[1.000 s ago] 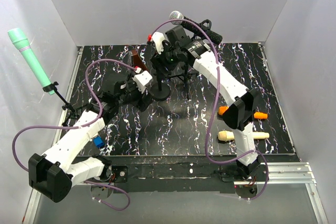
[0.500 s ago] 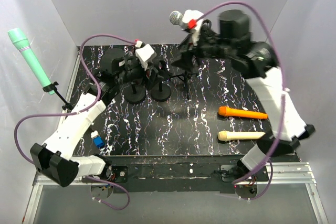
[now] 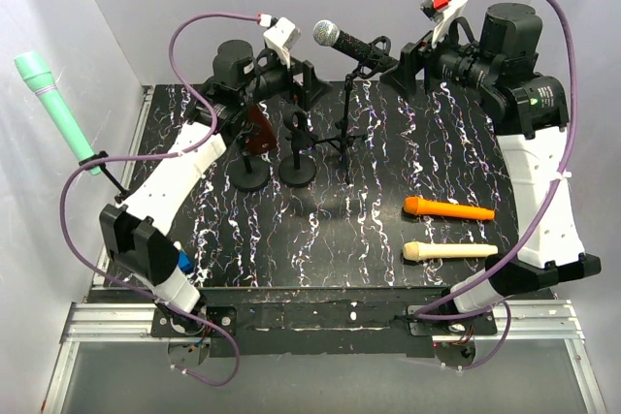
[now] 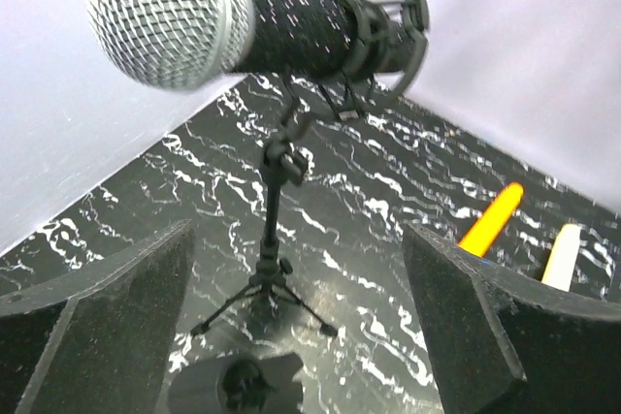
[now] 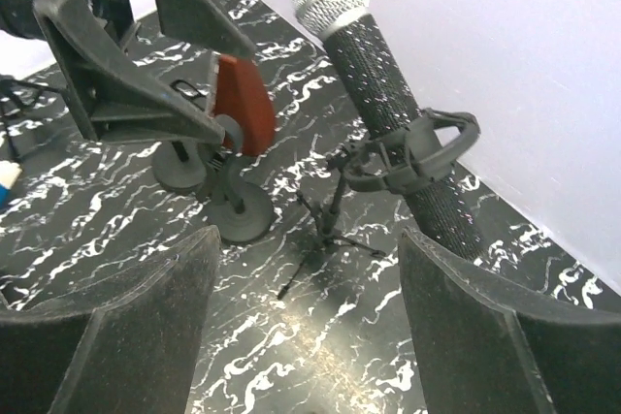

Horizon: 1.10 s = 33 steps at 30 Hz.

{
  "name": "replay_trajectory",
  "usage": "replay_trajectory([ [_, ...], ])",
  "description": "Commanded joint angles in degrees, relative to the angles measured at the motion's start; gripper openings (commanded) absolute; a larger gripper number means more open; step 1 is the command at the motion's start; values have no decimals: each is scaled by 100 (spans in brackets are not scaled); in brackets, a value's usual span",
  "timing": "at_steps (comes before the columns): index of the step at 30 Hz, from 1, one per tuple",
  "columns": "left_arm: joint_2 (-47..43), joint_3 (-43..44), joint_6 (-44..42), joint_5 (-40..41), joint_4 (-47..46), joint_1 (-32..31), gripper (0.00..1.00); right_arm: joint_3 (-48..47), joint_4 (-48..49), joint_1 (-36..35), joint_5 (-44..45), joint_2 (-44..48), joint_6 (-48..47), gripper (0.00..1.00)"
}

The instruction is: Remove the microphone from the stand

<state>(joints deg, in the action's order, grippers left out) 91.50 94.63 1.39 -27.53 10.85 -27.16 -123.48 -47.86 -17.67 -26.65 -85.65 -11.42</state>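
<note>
- The microphone (image 3: 351, 45) is seated in the clip (image 5: 412, 152) of the tripod stand (image 3: 347, 133). It is tilted, with the mesh head toward the left fingers (image 4: 107, 327) and the tail toward the right fingers (image 5: 116, 336).
- Left gripper (image 3: 309, 79): the pads are spread wide and nothing is grasped. The mesh head is seen ahead of and above them, nearer the left-hand pad, and apart from both.
- The stand's pole and tripod feet are framed between the left fingers, farther off, down on the table (image 3: 320, 239).
- Right gripper (image 3: 415, 48): the pads are spread wide and nothing is grasped. The microphone body and clip are seen ahead, toward the right-hand pad, and apart from both pads.
- From above, the microphone is bracketed, with the left fingers just beside the head end and the right fingers just beside the tail and clip.
- In the way on the left side, a round-base stand (image 3: 250, 177) and a second round-base stand (image 3: 297, 172) are set below the left fingers, just beside the tripod feet.
- A reddish-brown piece (image 3: 257, 128) is seen at those two stands. Which one carries it cannot be told.
- An orange microphone (image 3: 448, 208) and a cream microphone (image 3: 449, 251) are laid flat, side by side, well apart from the right fingers.
- A teal microphone (image 3: 53, 109) is held on its own stand at the left wall, well apart from the left fingers.
</note>
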Motion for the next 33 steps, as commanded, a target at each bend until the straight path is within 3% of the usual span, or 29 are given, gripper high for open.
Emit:
replay_trajectory([
  [1, 306, 547, 766, 265, -645, -123, 88, 201, 706, 62, 405, 109, -132, 81],
  [7, 825, 864, 1609, 818, -1250, -387, 92, -79, 804, 62, 802, -329, -169, 82],
  [14, 1229, 1084, 2734, 1759, -1568, -396, 94, -158, 813, 62, 495, -602, 17, 82],
  [25, 1590, 908, 4273, 2384, -2288, -413, 82, -571, 576, -26, 134, -997, -1230, 83],
  [33, 1634, 1075, 4221, 2463, -2553, -554, 76, -1047, 364, -473, 722, -1586, -2170, 82],
])
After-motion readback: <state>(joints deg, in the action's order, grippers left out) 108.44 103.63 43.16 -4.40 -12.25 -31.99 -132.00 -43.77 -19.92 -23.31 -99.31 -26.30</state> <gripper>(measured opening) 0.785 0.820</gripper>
